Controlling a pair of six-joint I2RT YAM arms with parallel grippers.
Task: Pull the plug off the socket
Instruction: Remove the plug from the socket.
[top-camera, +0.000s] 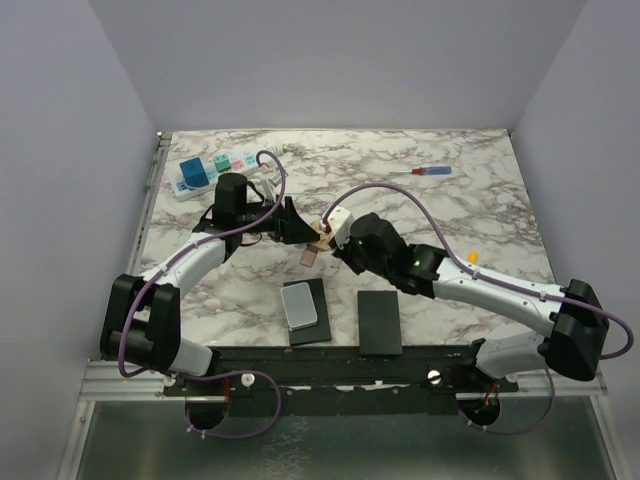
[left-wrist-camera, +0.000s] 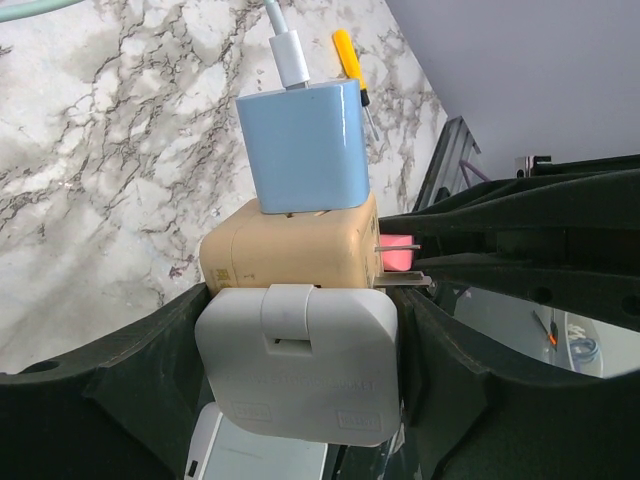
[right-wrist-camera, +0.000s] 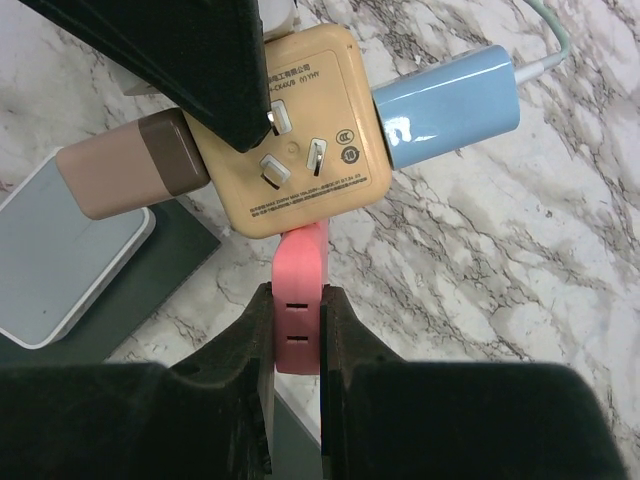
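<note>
A yellow cube socket (right-wrist-camera: 300, 130) hangs between both grippers over the middle of the table (top-camera: 322, 232). Several plugs sit in it: a blue charger (right-wrist-camera: 450, 105) with a white cable, a brown plug (right-wrist-camera: 130, 165), a white adapter block (left-wrist-camera: 300, 365) and a pink plug (right-wrist-camera: 300, 300). My right gripper (right-wrist-camera: 297, 310) is shut on the pink plug, which butts against the cube's lower side. My left gripper (left-wrist-camera: 300, 320) is shut on the white adapter block, one finger (right-wrist-camera: 190, 60) lying across the cube. Metal prongs (left-wrist-camera: 405, 282) show beside the pink plug.
A long white power strip (top-camera: 205, 170) with pastel outlets lies at the back left. A red and blue screwdriver (top-camera: 422, 172) lies at the back right, a yellow-handled one (left-wrist-camera: 350, 60) nearer. A grey box (top-camera: 303, 305) on a black pad and a second black pad (top-camera: 379, 320) sit near the front edge.
</note>
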